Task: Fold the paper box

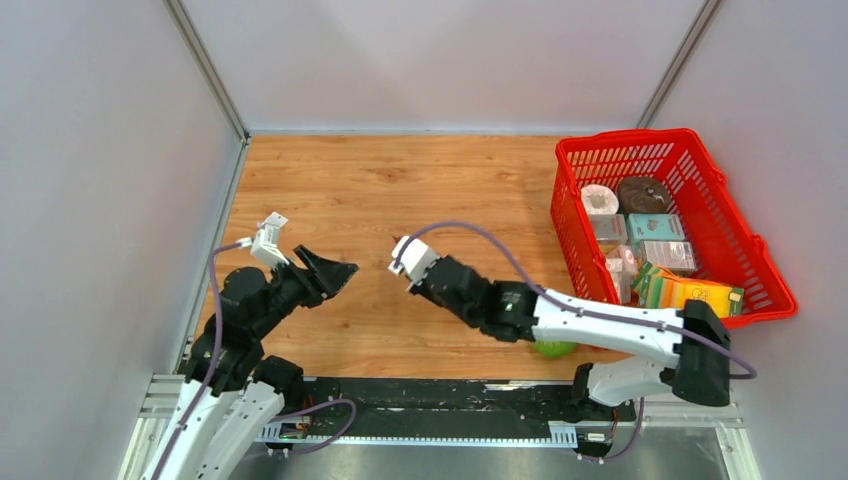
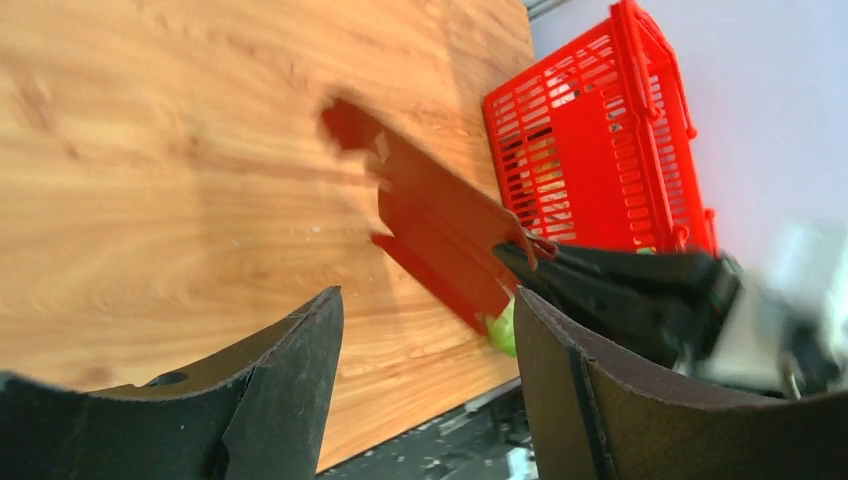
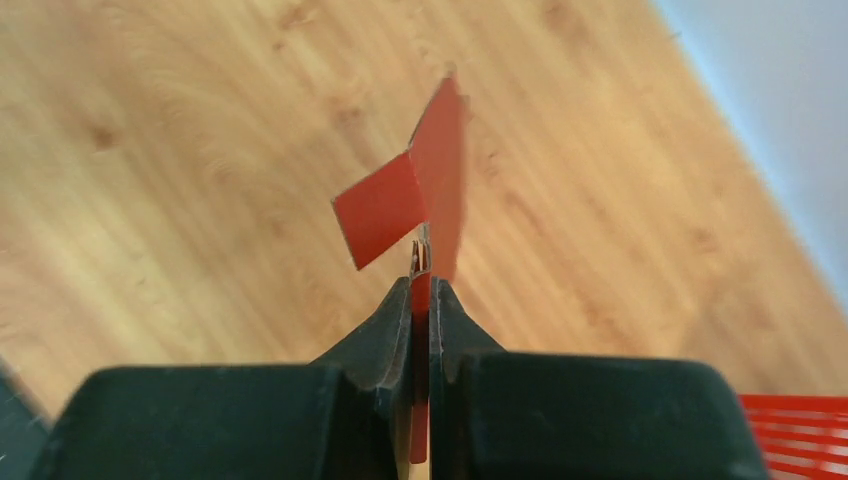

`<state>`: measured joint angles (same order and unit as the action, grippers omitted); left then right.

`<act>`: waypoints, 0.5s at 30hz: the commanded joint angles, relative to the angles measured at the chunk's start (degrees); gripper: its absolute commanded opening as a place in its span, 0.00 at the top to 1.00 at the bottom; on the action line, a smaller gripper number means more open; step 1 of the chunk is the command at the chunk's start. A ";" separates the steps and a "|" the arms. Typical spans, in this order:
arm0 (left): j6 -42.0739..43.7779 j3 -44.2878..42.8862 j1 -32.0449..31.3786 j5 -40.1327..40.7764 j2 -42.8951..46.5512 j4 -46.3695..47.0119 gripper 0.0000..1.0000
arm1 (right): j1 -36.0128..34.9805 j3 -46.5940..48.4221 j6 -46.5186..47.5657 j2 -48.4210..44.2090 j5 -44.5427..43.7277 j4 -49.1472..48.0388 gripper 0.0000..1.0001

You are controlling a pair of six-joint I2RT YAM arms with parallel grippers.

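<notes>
The paper box is a dark red flat cardboard blank with creased flaps. In the left wrist view it hangs tilted above the wooden table. My right gripper is shut on its lower edge, with the sheet standing edge-on between the pads and one flap bent out to the left. That gripper also shows in the left wrist view as black fingers pinching the blank. My left gripper is open and empty, facing the blank from the left with a gap between them. In the top view the blank is hidden and the left gripper points at the right wrist.
A bright red mesh basket full of packaged goods stands at the right; it also shows in the left wrist view. A green object lies under the right arm by the near edge. Grey walls close in the left, back and right.
</notes>
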<state>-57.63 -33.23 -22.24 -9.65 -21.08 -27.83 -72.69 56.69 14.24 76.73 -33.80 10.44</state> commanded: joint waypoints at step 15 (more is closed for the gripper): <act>33.62 -17.03 -8.34 -26.73 -19.33 -3.00 0.23 | 29.53 -0.52 -25.75 -16.17 80.11 17.87 1.00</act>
<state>-29.82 -47.31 -28.01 -28.67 -37.91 -35.42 -44.10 56.51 -8.12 60.80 29.85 29.17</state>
